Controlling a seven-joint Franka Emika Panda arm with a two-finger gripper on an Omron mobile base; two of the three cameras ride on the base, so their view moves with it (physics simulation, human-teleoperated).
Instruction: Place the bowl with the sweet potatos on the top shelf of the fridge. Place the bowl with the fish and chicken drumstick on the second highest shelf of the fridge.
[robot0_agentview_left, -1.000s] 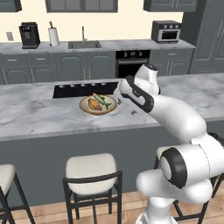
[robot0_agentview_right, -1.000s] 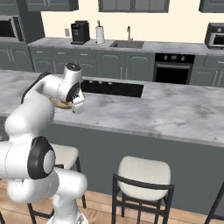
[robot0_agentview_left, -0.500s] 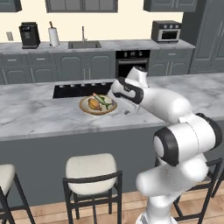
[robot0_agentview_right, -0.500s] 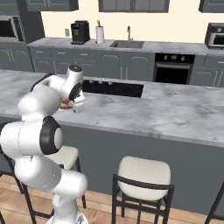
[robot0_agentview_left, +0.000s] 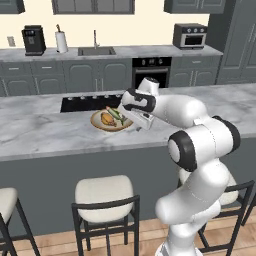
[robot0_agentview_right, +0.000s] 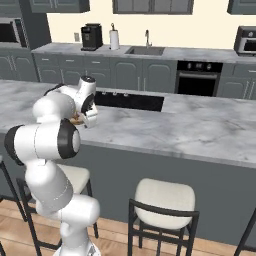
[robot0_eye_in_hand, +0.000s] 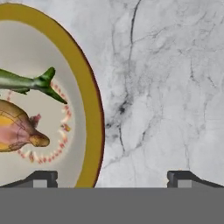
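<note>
fingers (robot0_eye_in_hand: 113, 177) wide open, empty | bowl (robot0_eye_in_hand: 89, 109) rim between them, toward 9 o'clock tip; fish (robot0_eye_in_hand: 30, 83), drumstick (robot0_eye_in_hand: 19, 127) inside | worktop (robot0_eye_in_hand: 166, 87) | arm reached further over bowl than before

In the hand view, the shallow bowl (robot0_eye_in_hand: 89, 109) is cut off by the left edge, leaving its right rim and part of its floor. The fish (robot0_eye_in_hand: 26, 82) loses its head end past that edge. The chicken drumstick (robot0_eye_in_hand: 17, 127) is also cropped at the left, beside the fish. In the right base view, the arm's white links cover most of the bowl (robot0_agentview_right: 76, 119), so a small sliver remains. In the left base view, the wrist covers the bowl's (robot0_agentview_left: 100, 122) right rim.
</note>
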